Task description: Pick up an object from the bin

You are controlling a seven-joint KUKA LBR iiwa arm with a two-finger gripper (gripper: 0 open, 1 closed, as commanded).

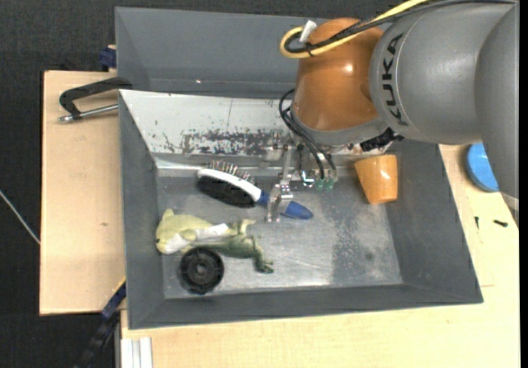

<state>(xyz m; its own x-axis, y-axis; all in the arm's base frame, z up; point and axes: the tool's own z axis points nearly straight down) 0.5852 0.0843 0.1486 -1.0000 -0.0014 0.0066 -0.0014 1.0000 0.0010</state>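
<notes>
The gripper is seen low in the middle of the bin, right at the blue handle of a brush. The brush's black head, with white bristles, lies just to the left of the gripper. Whether the gripper is open or closed cannot be told, so it cannot be said that the handle is held.

The main risk is judged to be a poor hold on that handle. It looks thin and smooth, and it would be taken far from the heavier head. If lifted there, the brush is likely to be tipped head-down and may be lost from the grip. If the gripper is lowered slightly off line, the handle may be pushed along the metal floor instead of being caught.

Just below and left of the brush, a dark green lizard toy is found. A pale toy animal is touching it on the left. Lower left of these lies a black round wheel. None of them is judged to stand in the way, though the lizard is near enough to be nudged.

Well to the right, an orange cup is lying close under the arm's wrist. It could be knocked if the arm is swung that way.
</notes>
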